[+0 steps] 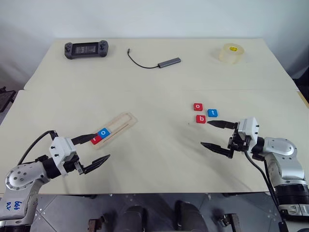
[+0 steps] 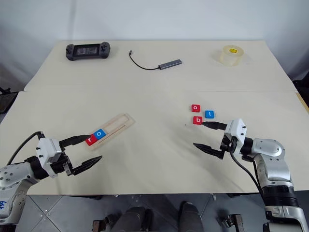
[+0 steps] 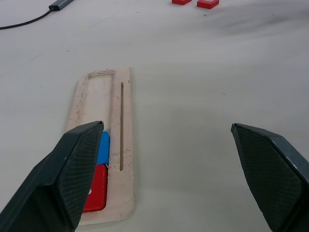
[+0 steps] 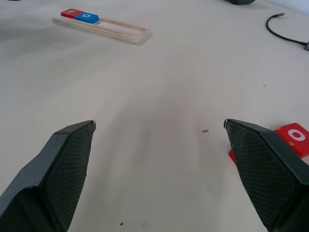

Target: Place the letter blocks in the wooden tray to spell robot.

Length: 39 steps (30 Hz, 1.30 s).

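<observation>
Nearest the lens, the robot's two black-fingered pincers hang just above the broad cream counter (image 1: 159, 92), the left pincer (image 1: 91, 153) with its jaws spread wide and nothing between them, the right pincer (image 1: 218, 135) equally agape and empty. Between the arms, toward the left, lies the long pale wooden tray with rounded ends (image 1: 120, 124), set at a slant; its near end already holds a red square tile marked "r" (image 1: 96, 139) touching a blue square tile marked "o" (image 1: 104, 132), the rest of the slot bare. Near the right pincer three loose tiles cluster on the counter: a red "o" tile (image 1: 198, 107), a blue "t" tile (image 1: 212, 113) and a red "b" tile (image 1: 200, 119), the last closest to the upper finger's tip. At the far edge sit a dark handheld game controller (image 1: 86, 49), a grey adapter on a black cable (image 1: 169, 62) and a roll of clear tape (image 1: 232, 53). By the spelling, "b" looks next. These tiles appear light, rigid and thin, likely to skid on the smooth surface; pinching across two opposite edges seems the surest hold.
</observation>
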Motion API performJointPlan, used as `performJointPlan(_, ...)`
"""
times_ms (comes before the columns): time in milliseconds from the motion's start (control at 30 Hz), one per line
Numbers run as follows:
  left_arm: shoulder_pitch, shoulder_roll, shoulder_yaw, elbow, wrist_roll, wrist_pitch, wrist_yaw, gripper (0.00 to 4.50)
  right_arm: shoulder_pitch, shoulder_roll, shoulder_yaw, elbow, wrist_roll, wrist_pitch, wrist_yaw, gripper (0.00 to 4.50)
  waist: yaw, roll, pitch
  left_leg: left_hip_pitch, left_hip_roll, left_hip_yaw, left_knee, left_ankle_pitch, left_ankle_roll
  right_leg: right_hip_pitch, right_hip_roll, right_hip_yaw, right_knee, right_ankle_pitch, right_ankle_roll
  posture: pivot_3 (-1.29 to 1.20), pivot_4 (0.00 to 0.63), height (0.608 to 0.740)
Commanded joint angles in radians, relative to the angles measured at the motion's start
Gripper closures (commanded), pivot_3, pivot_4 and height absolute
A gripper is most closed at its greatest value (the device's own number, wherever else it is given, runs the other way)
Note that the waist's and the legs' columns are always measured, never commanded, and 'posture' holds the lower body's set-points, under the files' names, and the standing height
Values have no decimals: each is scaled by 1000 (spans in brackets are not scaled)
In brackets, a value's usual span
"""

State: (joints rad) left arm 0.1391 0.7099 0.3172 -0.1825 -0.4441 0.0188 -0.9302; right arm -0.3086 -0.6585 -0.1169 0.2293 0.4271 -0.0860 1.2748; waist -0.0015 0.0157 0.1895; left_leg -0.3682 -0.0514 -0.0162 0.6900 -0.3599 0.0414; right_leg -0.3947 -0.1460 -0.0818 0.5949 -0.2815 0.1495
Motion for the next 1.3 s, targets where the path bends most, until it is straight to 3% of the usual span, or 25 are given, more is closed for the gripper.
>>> performJointPlan(33, 18, 2, 35, -35, 27, -27, 27, 0, -15, 6, 0, -2, 12, -7, 18, 37, 0, 0, 0, 0, 0, 0, 0, 0, 0, 0, 0, 0, 0, 0, 0, 0, 150, 740)
performJointPlan(333, 128, -68, 149, -24, -29, -29, 79, 0, -69, 80, 45, -34, 32, 13, 30, 37, -2, 0, 0, 0, 1, 0, 0, 0, 0, 0, 1, 0, 0, 0, 0, 0, 150, 740)
performJointPlan(467, 206, -109, 224, 38, -46, -33, 91, 0, -83, 155, 94, -169, 76, 85, -3, 37, -3, 0, 0, 0, 1, 0, 0, 0, -1, 0, 1, 0, 0, 0, 0, 0, 150, 740)
performJointPlan(767, 226, -119, 239, 99, -72, -24, 61, 0, -63, 180, 144, -305, 95, 154, -22, 37, 14, -1, -1, 0, -1, -1, 1, -1, 0, 0, -1, 1, 0, 0, 0, 0, 150, 740)
performJointPlan(967, 89, -89, 160, 57, -75, 48, 68, 0, -64, 162, 128, -295, 83, 155, -30, 37, 18, -1, -1, 0, 0, -1, 1, -1, 0, 0, -1, 1, 1, 0, 0, 0, 150, 740)
performJointPlan(1300, -184, -52, 13, 337, 76, 13, 73, 0, -37, 151, 128, -323, 93, 185, -54, 37, -3, -1, -1, 0, -1, 0, 0, 0, 0, -2, 1, 0, 4, 0, 0, 0, 150, 740)
